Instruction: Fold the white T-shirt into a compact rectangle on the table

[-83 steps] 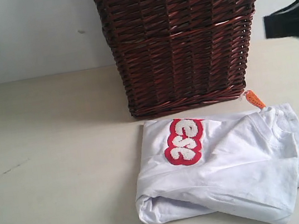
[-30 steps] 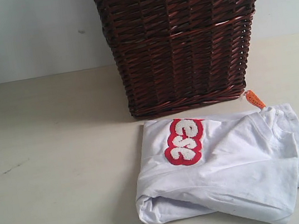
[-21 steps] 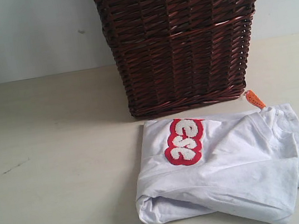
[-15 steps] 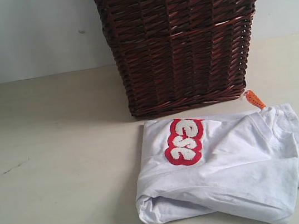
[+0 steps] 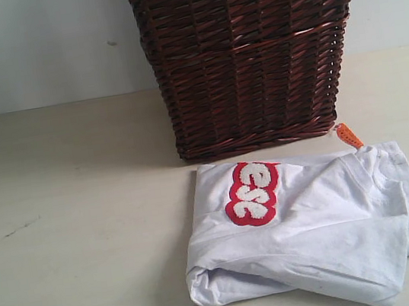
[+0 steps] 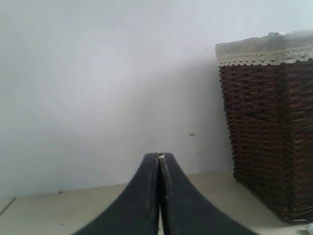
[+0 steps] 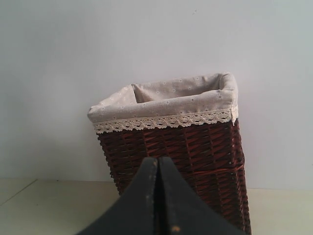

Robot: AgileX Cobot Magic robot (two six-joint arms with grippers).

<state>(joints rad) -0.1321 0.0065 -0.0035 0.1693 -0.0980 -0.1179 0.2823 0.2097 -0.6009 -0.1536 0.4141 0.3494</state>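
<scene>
Seemingly the folding is at or near its end: the white T-shirt lies on the worktop as a thick, several-layered bundle just in front of the dark wicker basket, towards the right side of the exterior view. Its outline is roughly rectangular but lopsided. An under-layer pokes out past the top fold on the right, and the near edge bulges.

Neither arm shows in the exterior view. The left hand and the right hand both have their fingers pressed together on nothing, held up off the cloth and facing the wall and the basket (a parked pose, by the look of it).

If any step remains, it is a tidy-up. A hand would have to spread, come down at the right edge and tuck the stray layer in without dragging the stack.

Much is hard to read:
- The bundle's near right corner lies barely inside the frame.
- The red-edged lettering shows only a few characters.
- The orange tag peeks out beside the basket's base.
- The basket's inside shows only in part, above its lace trim.
</scene>
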